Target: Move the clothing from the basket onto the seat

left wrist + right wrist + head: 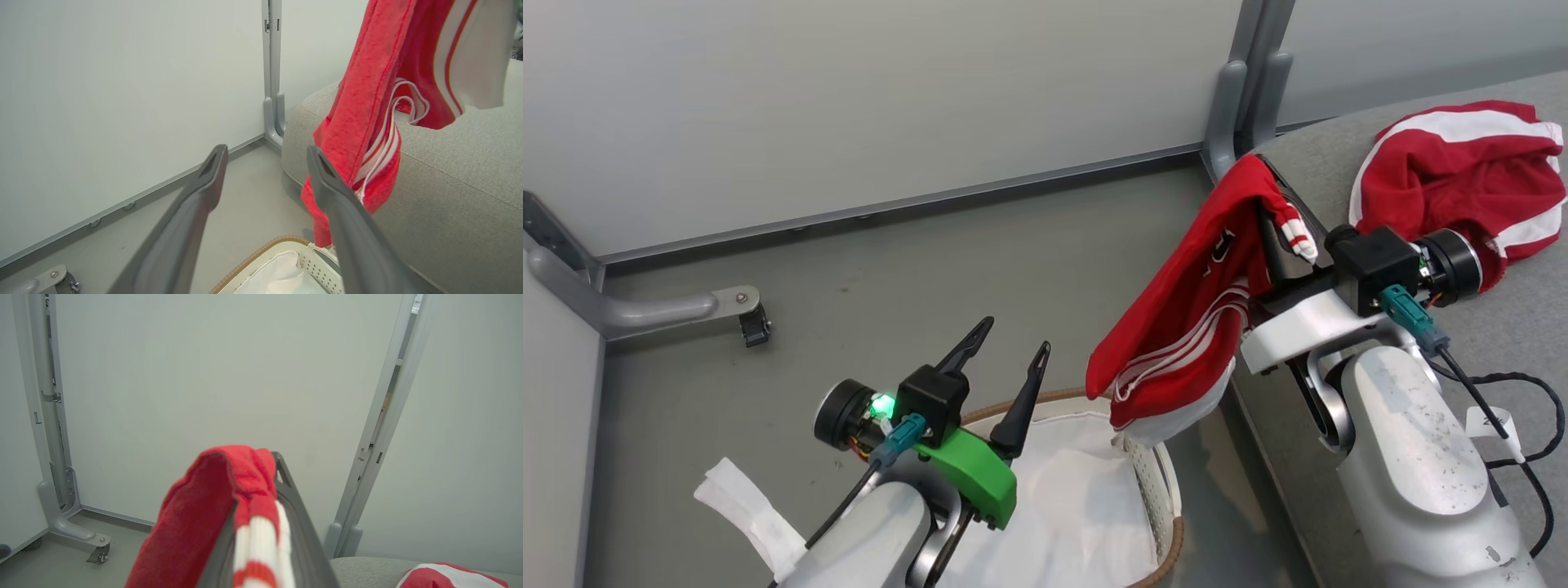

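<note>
My right gripper (1270,192) is shut on a red garment with white stripes (1188,314), which hangs from its fingers beside the grey seat's (1527,327) left edge, its lower end just over the basket's right rim. In the right wrist view the red cloth (204,522) drapes over the closed fingers. A second red and white garment (1454,175) lies on the seat behind that wrist. The cream basket (1168,506) with a brown rim holds a white liner (1070,506). My left gripper (1013,343) stands open above the basket's left side, holding nothing; the hanging garment (363,134) is just right of it.
Pale partition panels with grey posts (1241,90) wall in the grey floor. A castor foot (743,314) juts out at the left. A crumpled white cloth (743,506) is attached to my left arm. A black cable (1535,433) runs along my right forearm.
</note>
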